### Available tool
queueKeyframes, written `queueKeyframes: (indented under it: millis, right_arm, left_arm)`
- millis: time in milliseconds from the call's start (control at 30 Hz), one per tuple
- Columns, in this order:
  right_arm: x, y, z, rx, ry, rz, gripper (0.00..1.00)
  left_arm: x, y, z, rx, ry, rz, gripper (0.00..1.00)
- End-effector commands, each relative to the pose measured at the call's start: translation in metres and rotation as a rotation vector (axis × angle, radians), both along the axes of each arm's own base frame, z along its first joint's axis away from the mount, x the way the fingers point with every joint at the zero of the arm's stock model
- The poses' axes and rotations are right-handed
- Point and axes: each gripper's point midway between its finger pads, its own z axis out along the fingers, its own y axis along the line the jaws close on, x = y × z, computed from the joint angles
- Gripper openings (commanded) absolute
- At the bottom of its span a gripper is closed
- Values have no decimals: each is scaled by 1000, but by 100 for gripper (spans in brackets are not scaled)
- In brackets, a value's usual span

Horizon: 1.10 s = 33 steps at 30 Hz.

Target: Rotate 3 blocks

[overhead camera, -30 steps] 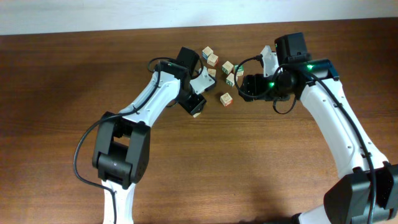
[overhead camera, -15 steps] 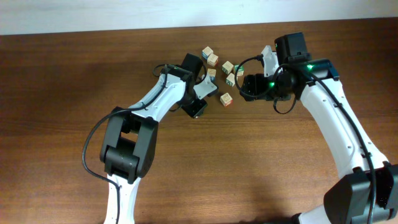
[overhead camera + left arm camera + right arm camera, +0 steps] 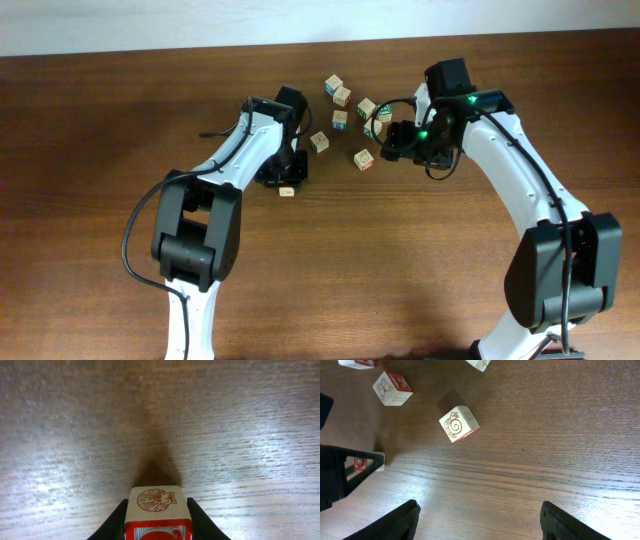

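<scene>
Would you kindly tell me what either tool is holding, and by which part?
The left tool clamps a block by two opposite side faces; the right tool holds nothing.

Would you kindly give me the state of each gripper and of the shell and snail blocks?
left gripper: jaws shut on the shell block.
right gripper: jaws open, empty, above the table.
shell block: gripped, shell face toward the wrist camera.
snail block: loose on the table, snail face up.
</scene>
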Motion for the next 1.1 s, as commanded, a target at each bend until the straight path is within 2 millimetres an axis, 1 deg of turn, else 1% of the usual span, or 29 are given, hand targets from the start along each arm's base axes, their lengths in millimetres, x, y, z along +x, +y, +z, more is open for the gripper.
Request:
queueKeyframes:
  millis: [0, 67, 167, 200, 300, 367, 433, 467, 500, 600, 633, 700, 767, 833, 867, 900, 967, 1067]
  right_arm:
    - [7, 2, 7, 4, -27, -11, 77]
    - [7, 2, 7, 4, -28, -11, 77]
    - [8, 2, 7, 4, -30, -11, 77]
    - [8, 4, 7, 5, -32, -8, 77]
    - [8, 10, 8, 5, -43, 13, 77]
    - [9, 18, 9, 6, -58, 35, 77]
    - [13, 26, 11, 11, -84, 53, 76]
    - [15, 31, 13, 15, -101, 63, 74]
    - [17, 38, 16, 19, -121, 77, 72]
    - [21, 47, 18, 17, -139, 101, 69]
    - [24, 50, 19, 17, -143, 111, 68]
    - [32, 55, 18, 6, -147, 146, 65]
    - [42, 60, 14, -11, -145, 194, 63]
    - [48, 64, 7, -33, -145, 265, 63]
    - [51, 66, 3, -42, -146, 294, 63]
    - [55, 67, -8, -64, -143, 337, 63]
    - [60, 60, -31, -132, -121, 346, 60]
    - [62, 59, -53, -149, -96, 369, 60]
  left_arm:
    - [-9, -5, -7, -10, 42, 50, 25]
    - [-8, -5, -7, -12, 37, 49, 39]
    - [-8, -4, -7, -9, 36, 49, 48]
    - [-7, -4, -7, -9, 36, 49, 54]
    - [-5, -3, -7, -13, 29, 49, 56]
    - [2, -2, 1, -20, 13, 32, 57]
    - [14, 5, 16, -10, -11, 42, 62]
    - [24, 11, 31, -9, -34, 41, 66]
    - [37, 23, 53, 6, -70, 64, 70]
    - [60, 46, 98, 35, -154, 97, 72]
    - [69, 55, 118, 35, -194, 108, 73]
    - [83, 70, 153, 21, -272, 136, 75]
    - [92, 85, 180, 8, -335, 167, 79]
    - [98, 96, 195, 0, -373, 192, 82]
    - [100, 101, 200, -2, -388, 205, 86]
    - [102, 109, 204, -2, -402, 221, 89]
    - [105, 124, 204, 3, -404, 252, 91]
    - [103, 138, 202, 12, -388, 278, 91]
